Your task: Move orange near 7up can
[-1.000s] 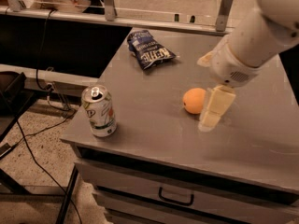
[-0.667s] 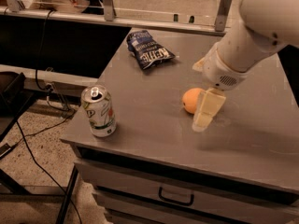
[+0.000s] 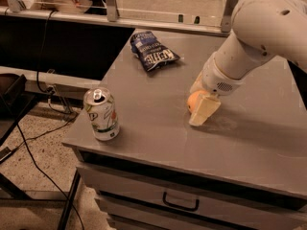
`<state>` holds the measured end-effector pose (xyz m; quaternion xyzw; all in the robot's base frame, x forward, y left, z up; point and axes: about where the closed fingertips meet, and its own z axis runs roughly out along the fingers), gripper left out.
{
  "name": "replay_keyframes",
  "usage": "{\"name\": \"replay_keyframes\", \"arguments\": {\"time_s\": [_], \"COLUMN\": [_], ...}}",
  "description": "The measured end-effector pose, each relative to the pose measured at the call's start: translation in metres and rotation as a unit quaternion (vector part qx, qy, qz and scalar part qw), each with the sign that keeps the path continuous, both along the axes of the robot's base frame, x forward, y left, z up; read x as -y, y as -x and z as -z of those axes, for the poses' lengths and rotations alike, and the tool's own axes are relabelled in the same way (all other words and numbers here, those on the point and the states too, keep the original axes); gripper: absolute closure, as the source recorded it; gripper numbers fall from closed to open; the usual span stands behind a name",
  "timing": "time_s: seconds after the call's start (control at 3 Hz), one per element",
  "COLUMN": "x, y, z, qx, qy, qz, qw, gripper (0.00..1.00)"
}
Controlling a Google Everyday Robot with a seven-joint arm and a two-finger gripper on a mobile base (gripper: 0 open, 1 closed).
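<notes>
The orange [image 3: 192, 100] sits on the grey table [image 3: 144, 109], right of centre, mostly covered by my gripper [image 3: 198, 108]. The gripper comes down from the white arm at the upper right and rests right at the orange, its cream tip touching the table just in front of the fruit. The 7up can [image 3: 101, 114] stands upright near the table's front left corner, well to the left of the orange, with its pull-tab top showing.
A dark blue chip bag [image 3: 152, 55] lies at the back of the table. A drawer handle [image 3: 180, 203] is below the front edge. Cables [image 3: 29, 152] and dark furniture [image 3: 9, 99] are on the floor at left. A rail [image 3: 158, 23] runs behind the table.
The arm and gripper have moved left and down onto the orange, now covering most of it. The can and the chip bag have not moved.
</notes>
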<state>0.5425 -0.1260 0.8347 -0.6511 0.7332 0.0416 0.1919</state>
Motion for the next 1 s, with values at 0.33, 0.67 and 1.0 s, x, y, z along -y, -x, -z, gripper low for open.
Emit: {"name": "replay_keyframes", "arguments": {"time_s": [0.33,0.67,1.0], "x": [0.001,0.001,-0.005], "y": [-0.004,-0.004,0.001], "z": [0.000,0.000,-0.017], "qx": [0.000,0.000,-0.001], "qy": [-0.001,-0.001,-0.037], "qz": [0.000,0.000,-0.015], "qw": [1.0000,1.0000,0.9992], "gripper": [0.64,0.87,1.00]}}
